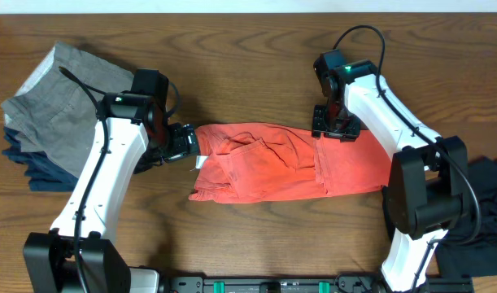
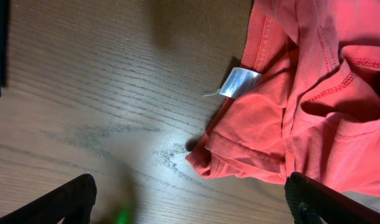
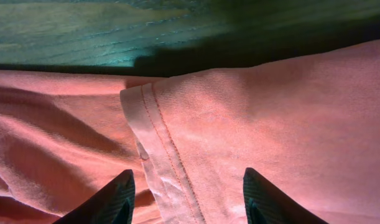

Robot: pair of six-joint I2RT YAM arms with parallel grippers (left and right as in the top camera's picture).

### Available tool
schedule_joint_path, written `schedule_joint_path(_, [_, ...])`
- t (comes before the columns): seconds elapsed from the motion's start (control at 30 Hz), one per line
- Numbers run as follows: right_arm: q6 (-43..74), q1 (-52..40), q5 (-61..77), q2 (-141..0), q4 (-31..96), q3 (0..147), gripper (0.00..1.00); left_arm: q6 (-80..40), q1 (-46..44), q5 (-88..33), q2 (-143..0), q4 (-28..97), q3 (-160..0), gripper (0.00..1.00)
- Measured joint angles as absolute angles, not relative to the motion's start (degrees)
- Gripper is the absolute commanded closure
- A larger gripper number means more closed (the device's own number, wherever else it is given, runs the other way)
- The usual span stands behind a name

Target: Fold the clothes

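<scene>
Two grippers are placed at the shirt, which lies on the table with its long axis running left to right. The left gripper is held released just off the shirt's left end, beside the label. The right gripper is about half open over a hem near the shirt's right end, with nothing grasped. Each end is judged nearest its own arm, so either could be carried along that axis.
</scene>
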State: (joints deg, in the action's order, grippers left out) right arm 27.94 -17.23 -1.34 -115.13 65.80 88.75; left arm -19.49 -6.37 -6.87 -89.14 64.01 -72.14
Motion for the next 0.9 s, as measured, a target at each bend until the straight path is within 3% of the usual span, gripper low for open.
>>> schedule_joint_path(0.3, [29.3,-16.4,-6.0,-114.7,72.9,88.8,0.45,-19.5,-6.4,-6.9,-89.1,64.1,-72.1,0.02])
schedule_joint_path(0.53, [31.9,-6.7,-10.6,-108.1,77.4,88.8,0.29,-16.1,-6.3,-9.5,-89.1,59.8,-69.5,0.02])
schedule_joint_path(0.9, [30.7,0.8,-11.4,-104.7,79.7,88.8,0.24,-0.9,-6.4,-32.1,-92.6,40.2,-56.6,0.02])
